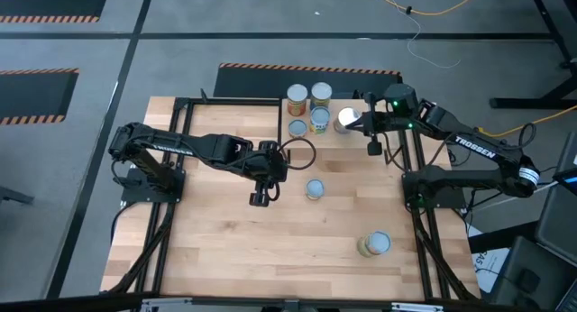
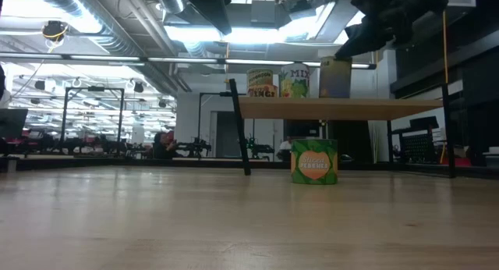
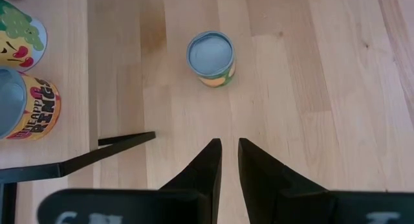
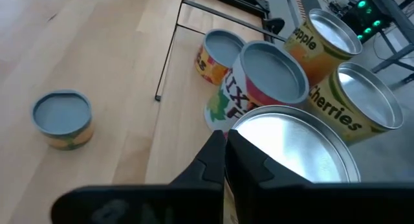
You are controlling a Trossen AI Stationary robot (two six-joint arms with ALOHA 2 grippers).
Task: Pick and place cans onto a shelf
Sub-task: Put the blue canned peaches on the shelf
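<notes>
The shelf (image 2: 343, 108) stands at the table's far middle, with several cans (image 1: 308, 109) upright on its board. Near the shelf's middle stands a can with a bright silvery top (image 4: 291, 153), and my right gripper (image 4: 224, 138) is shut on it. In the low view this can (image 2: 335, 77) rests on the board under the arm. A blue-topped can (image 3: 210, 56) stands alone on the table's middle. My left gripper (image 3: 229, 143) hovers left of it, fingers a little apart, holding nothing. My right gripper pinches the silvery-topped can's rim (image 4: 236, 128) at the edge nearest the wrist. One finger is outside the wall and the other over the top, and a yellow strip of the wall shows between them. The fingers slant down from the table's right. The can stands upright on the shelf board.
Another can (image 1: 374, 244) lies on the table near the right front. The shelf's thin black frame (image 4: 169, 49) rises beside the cans. Bare wood stretches over the table's near half and left side.
</notes>
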